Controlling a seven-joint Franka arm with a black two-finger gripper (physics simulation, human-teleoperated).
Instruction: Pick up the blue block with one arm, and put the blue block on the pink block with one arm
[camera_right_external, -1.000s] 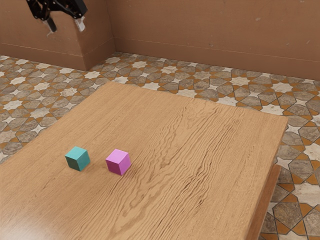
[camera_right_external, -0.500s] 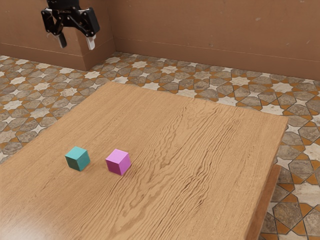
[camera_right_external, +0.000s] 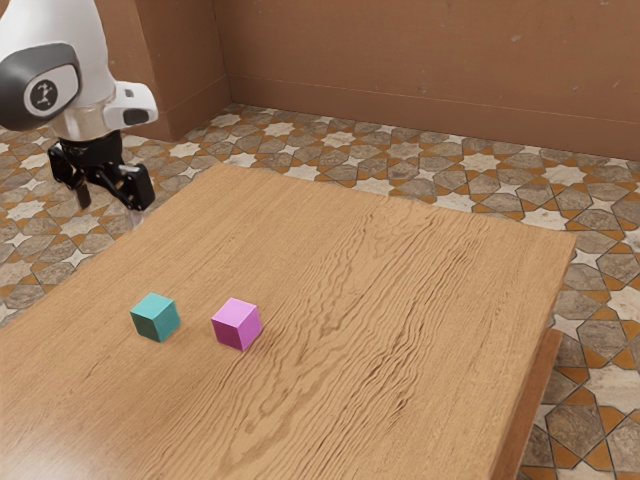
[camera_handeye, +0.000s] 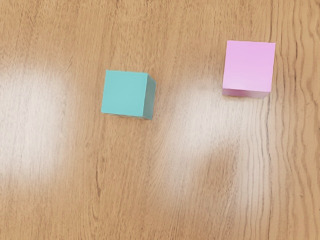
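Note:
A teal-blue block (camera_right_external: 155, 316) rests on the wooden table (camera_right_external: 400, 300) toward the exterior view's left. Just beside it, a small gap away, sits a pink block (camera_right_external: 237, 323). My gripper (camera_right_external: 106, 194) hangs open well above the table, up and to the left of the blue block, with nothing between its fingers. Looking down from the hand, the blue block (camera_handeye: 127, 94) and the pink block (camera_handeye: 249, 68) lie apart on the wood grain.
The table's far edge and right edge drop to a patterned tile floor (camera_right_external: 480, 160). A brown wall (camera_right_external: 420, 50) runs behind. The white arm (camera_right_external: 50, 70) fills the upper left corner.
My hand has come down and toward the camera from the top of the exterior view, and the white arm has entered at the upper left. Both blocks stay where they were.

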